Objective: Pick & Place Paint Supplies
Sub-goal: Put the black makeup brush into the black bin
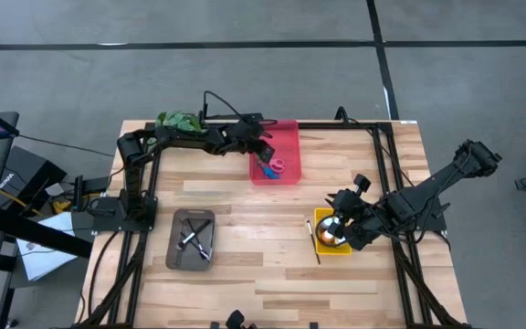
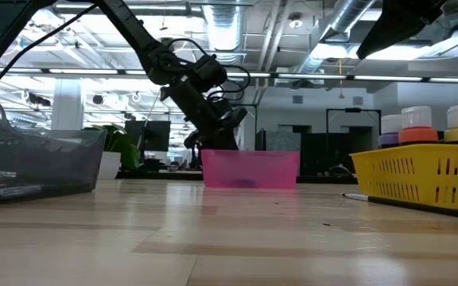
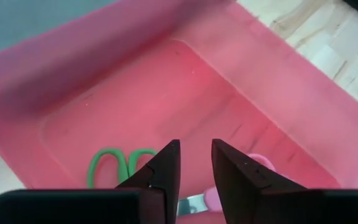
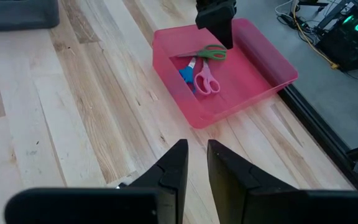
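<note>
Pink, green and blue scissors (image 1: pixel 272 167) already lie in the red tray (image 1: pixel 286 131) seen from above, the left gripper (image 1: pixel 265 150) over it, while one brush (image 1: pixel 317 241) remains on the table left of the yellow tray (image 1: pixel 320 216).

Left wrist view: its fingers (image 3: pixel 163 171) stand slightly parted, empty; right wrist view: the right gripper (image 4: pixel 191 163) holds nothing, jaws narrowly apart. No readable writing anywhere.

In the left wrist view the left pincer's own fingers (image 3: pixel 166 171) cover the blades of the green-handled scissors (image 3: pixel 114 165) and most of the pink-handled scissors (image 3: pixel 261 163) inside the red tray (image 3: pixel 328 124), whose walls run off the edge.
</note>
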`<state>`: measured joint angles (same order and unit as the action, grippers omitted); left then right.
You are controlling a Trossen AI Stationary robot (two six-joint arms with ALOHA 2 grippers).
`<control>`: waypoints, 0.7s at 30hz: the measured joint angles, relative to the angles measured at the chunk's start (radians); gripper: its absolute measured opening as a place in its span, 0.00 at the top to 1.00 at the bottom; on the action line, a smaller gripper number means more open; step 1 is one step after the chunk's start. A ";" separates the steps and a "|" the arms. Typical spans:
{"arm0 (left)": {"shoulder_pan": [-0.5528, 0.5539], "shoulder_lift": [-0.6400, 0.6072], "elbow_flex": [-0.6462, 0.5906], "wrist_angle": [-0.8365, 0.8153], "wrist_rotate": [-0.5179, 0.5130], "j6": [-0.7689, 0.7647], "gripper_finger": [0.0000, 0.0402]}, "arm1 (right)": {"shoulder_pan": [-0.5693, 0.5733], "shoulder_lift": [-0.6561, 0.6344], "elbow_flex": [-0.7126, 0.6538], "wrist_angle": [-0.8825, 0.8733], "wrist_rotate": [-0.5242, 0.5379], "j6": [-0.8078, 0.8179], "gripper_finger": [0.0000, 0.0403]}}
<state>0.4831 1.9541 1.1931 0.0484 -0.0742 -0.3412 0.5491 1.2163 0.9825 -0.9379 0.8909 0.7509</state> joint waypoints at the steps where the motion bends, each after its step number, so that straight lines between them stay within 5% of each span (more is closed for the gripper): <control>1: -0.002 0.000 0.000 0.006 0.000 0.000 0.79 | 0.000 0.000 0.000 0.000 0.000 0.000 0.86; 11: -0.008 -0.004 0.000 0.036 0.002 0.000 0.79 | 0.000 0.000 0.000 -0.004 0.000 0.000 0.86; 21: -0.049 -0.145 0.000 0.038 0.146 0.076 0.79 | 0.000 0.000 0.000 -0.004 0.000 0.000 0.86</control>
<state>0.4344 1.8093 1.1931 0.0860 0.0717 -0.2650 0.5489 1.2163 0.9825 -0.9421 0.8909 0.7509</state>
